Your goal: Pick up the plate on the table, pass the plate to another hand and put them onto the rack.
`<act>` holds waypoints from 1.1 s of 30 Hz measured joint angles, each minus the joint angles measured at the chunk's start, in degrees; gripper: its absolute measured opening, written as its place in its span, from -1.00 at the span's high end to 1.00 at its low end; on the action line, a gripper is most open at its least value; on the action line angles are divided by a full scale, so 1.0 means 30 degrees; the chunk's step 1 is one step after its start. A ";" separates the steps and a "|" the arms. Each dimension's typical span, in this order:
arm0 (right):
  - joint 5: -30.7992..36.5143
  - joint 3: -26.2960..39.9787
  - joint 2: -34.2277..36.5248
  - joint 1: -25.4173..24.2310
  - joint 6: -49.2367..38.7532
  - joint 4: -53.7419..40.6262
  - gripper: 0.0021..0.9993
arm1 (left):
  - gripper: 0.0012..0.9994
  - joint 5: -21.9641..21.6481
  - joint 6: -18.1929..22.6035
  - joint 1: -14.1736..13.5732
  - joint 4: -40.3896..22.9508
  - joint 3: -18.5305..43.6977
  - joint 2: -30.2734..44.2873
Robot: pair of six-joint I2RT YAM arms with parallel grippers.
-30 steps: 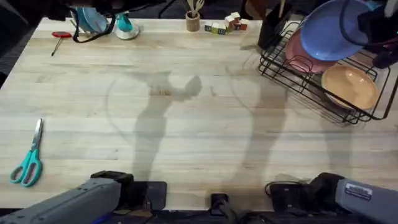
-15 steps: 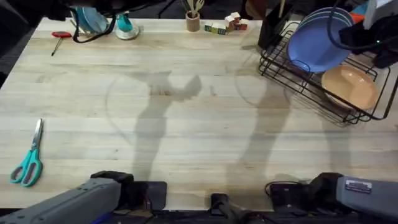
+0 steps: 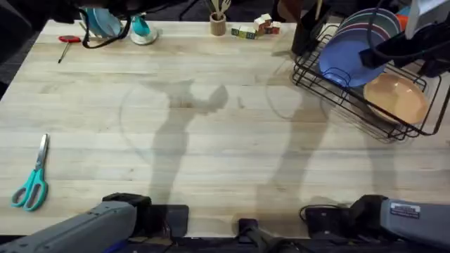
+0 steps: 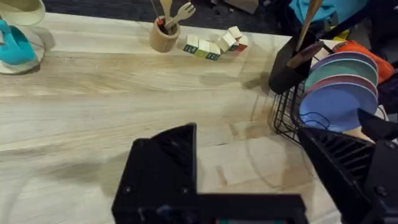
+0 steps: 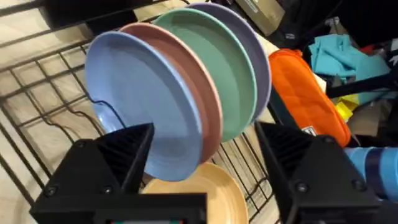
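Overhead, the blue plate (image 3: 344,60) is seen standing on edge in the black wire rack (image 3: 330,91) at the far right of the table (image 3: 211,140). It is the frontmost of a row of upright plates: a pink plate (image 5: 186,68), a green plate (image 5: 217,62) and a lavender plate (image 5: 252,50) stand just behind it, as the right wrist view shows. An orange-yellow dish (image 3: 395,98) lies in the rack just beside the blue plate, on its near right side.

The right gripper (image 5: 205,155) is held over the rack with its two black fingers spread apart, one in front of the blue plate's face and the other behind the row of plates. The blue plate's lower edge sits between the fingers, and neither finger is seen pressing on it. An orange mitt (image 5: 311,93) lies beyond the rack.

The left gripper (image 4: 261,162) is seen in the left wrist view above bare table near the middle, its fingers wide apart with nothing between them.

Teal scissors (image 3: 31,184) lie at the near left of the table. Along the far edge a wooden cup of utensils (image 3: 219,22), some small blocks (image 3: 254,28) and a red screwdriver (image 3: 67,41) are placed.
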 joint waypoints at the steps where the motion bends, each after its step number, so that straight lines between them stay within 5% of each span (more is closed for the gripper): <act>1: 0.0000 0.0000 -0.0003 0.0056 -0.0002 0.0000 -0.96 | -0.99 0.0000 0.0000 0.0000 0.0000 0.0000 -0.0003; 11: -0.0007 0.0007 -0.2165 0.0947 -0.0001 -0.0409 -0.99 | -0.99 -0.0004 0.0000 0.0000 0.0022 0.0000 -0.0004; 18: -0.0022 0.0007 -0.5424 0.1733 0.0578 -0.3803 -0.99 | -0.99 -0.0533 0.0022 0.0005 0.0022 0.0000 -0.0007; 33: -0.0211 0.0007 -0.9389 0.5458 1.2059 -0.7051 -0.99 | -0.99 -0.0845 0.1004 0.0000 -0.0278 0.0000 -0.0007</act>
